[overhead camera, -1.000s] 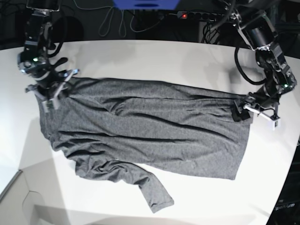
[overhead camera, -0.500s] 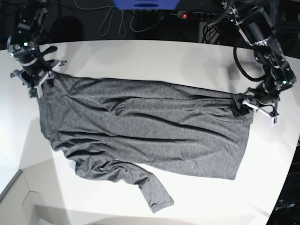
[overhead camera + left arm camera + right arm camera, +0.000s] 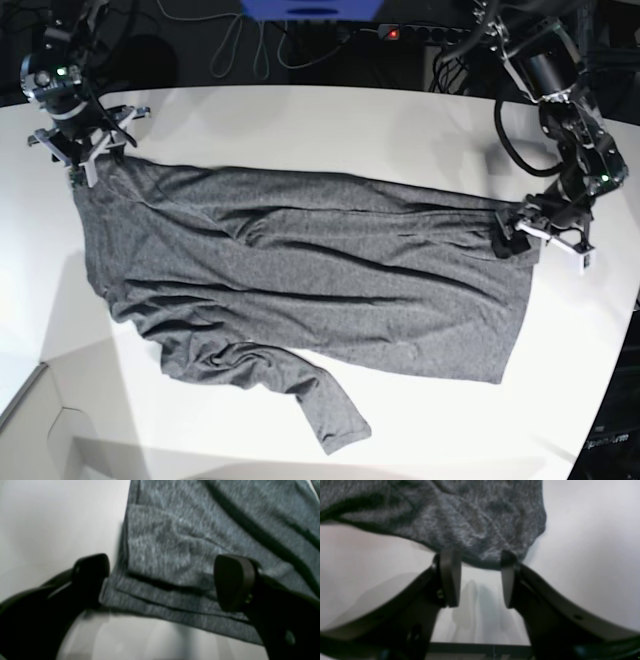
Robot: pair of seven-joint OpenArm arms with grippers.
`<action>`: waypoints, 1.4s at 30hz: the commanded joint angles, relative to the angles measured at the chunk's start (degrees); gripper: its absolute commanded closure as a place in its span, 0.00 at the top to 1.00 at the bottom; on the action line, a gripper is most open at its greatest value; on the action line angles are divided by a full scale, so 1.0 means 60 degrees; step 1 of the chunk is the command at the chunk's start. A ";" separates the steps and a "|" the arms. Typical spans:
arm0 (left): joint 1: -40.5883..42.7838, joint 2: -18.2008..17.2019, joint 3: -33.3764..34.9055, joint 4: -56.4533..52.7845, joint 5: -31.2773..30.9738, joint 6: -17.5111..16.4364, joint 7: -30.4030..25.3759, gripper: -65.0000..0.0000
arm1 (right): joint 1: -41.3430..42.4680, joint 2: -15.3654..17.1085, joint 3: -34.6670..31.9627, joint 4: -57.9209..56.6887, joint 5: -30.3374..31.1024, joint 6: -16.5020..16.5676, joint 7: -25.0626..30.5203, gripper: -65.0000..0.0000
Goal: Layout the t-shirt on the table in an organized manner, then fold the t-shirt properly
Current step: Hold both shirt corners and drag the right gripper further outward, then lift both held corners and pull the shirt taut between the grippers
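Observation:
The charcoal-grey t-shirt (image 3: 300, 270) lies spread and wrinkled across the white table (image 3: 300, 120), with one sleeve (image 3: 325, 405) trailing toward the near edge. My right gripper (image 3: 84, 165) stands at the shirt's far left corner. In the right wrist view its jaws (image 3: 478, 578) are open, with the fabric edge (image 3: 480, 530) just at the fingertips. My left gripper (image 3: 520, 240) is at the shirt's right edge. It is wide open (image 3: 162, 580) and straddles a layered fold of the t-shirt (image 3: 175, 555) without closing on it.
A power strip (image 3: 420, 33) with a red light and loose cables (image 3: 240, 45) lie beyond the table's far edge. A blue object (image 3: 310, 8) sits at the top. The table's near left edge (image 3: 30, 385) drops off to a grey surface.
My right gripper moved toward the far left corner of the table, drawing the shirt's corner with it, and its jaws have spread apart. The left arm has barely moved.

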 commanded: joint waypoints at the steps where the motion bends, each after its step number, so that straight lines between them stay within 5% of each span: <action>1: 0.0029 0.0027 0.0039 -0.0172 0.0195 0.0073 0.0417 1.00 | 0.0066 0.0083 0.0030 0.0146 0.0083 -0.0002 0.0210 0.45; 6: 0.0043 0.0027 0.0039 -0.0611 0.0195 -0.1245 0.0300 1.00 | 0.0330 0.0010 0.0016 0.0117 0.0083 -0.0002 0.0210 0.51; 14: 0.0043 -0.0002 0.0039 -0.0934 0.0195 -0.1758 0.0270 0.27 | 0.0667 0.0025 0.0016 -0.0865 0.0069 -0.0002 0.0225 0.51; 18: 0.0043 -0.0061 0.0010 -0.1168 0.0195 -0.1773 0.0270 0.00 | 0.0667 0.0025 0.0016 -0.0924 0.0069 -0.0002 0.0225 0.51; 32: 0.0263 -0.0720 -0.0049 -0.1065 0.0195 -0.1788 0.0358 0.00 | 0.1019 0.0142 0.0074 -0.1744 0.0069 -0.0060 0.0225 0.49; 35: 0.0307 -0.0735 -0.0049 -0.1065 0.0195 -0.1788 0.0358 0.00 | 0.0960 0.0156 0.0060 -0.1744 0.0069 -0.0017 0.0225 0.38; 40: 0.0512 -0.0735 -0.0049 -0.0934 0.0195 -0.1788 0.0358 0.00 | 0.0520 0.0156 0.0045 -0.1642 0.0054 -0.0017 0.0225 0.00; 42: 0.0629 -0.0735 -0.0049 -0.0699 0.0195 -0.1788 0.0358 0.00 | 0.0315 0.0171 0.0074 -0.1480 0.0054 -0.0017 0.0225 0.00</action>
